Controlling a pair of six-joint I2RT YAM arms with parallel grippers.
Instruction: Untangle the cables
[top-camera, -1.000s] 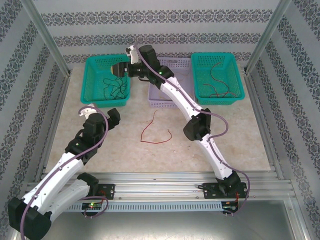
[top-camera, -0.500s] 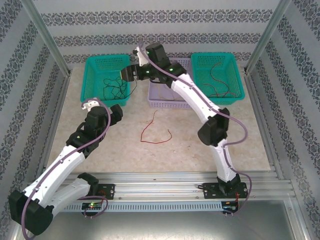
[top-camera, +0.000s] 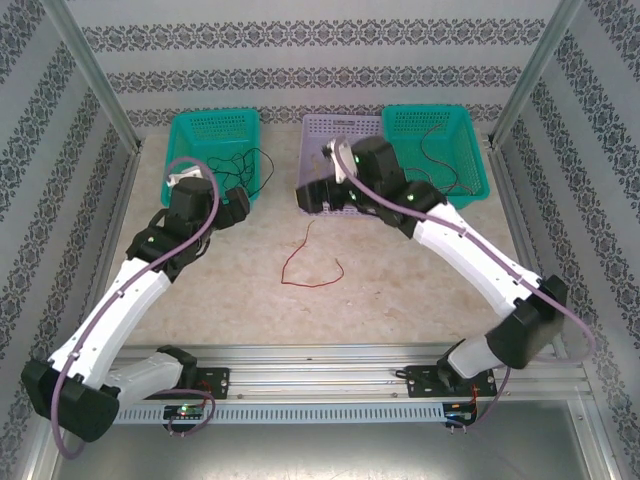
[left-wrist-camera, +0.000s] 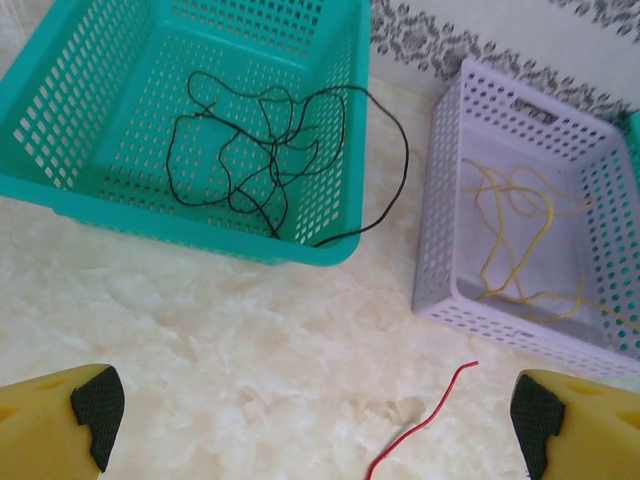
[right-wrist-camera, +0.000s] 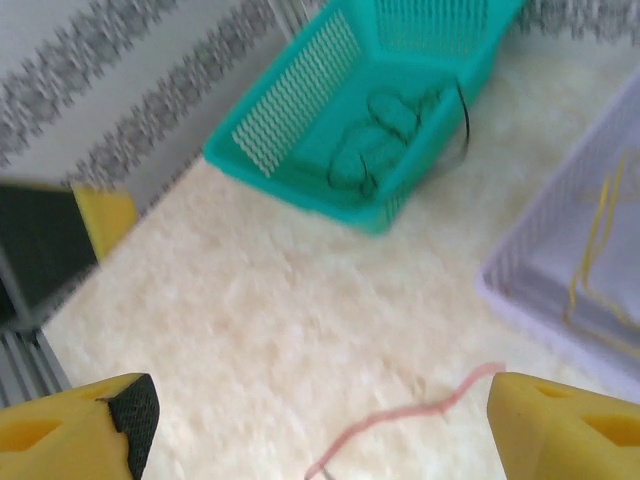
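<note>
Red wire (left-wrist-camera: 432, 412), on worktop near purple basket (left-wrist-camera: 447, 220) | likely limp, light: pinch it at your nearest bend | left jaws, right jaws spread, empty.

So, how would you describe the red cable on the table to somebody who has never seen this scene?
Find the marble-patterned table, then the bare stretch in front of the lilac basket. A thin red cable lies there in a loose curve. Unlike the black cables and yellow cables kept in baskets, it lies wholly on bare table.
</note>
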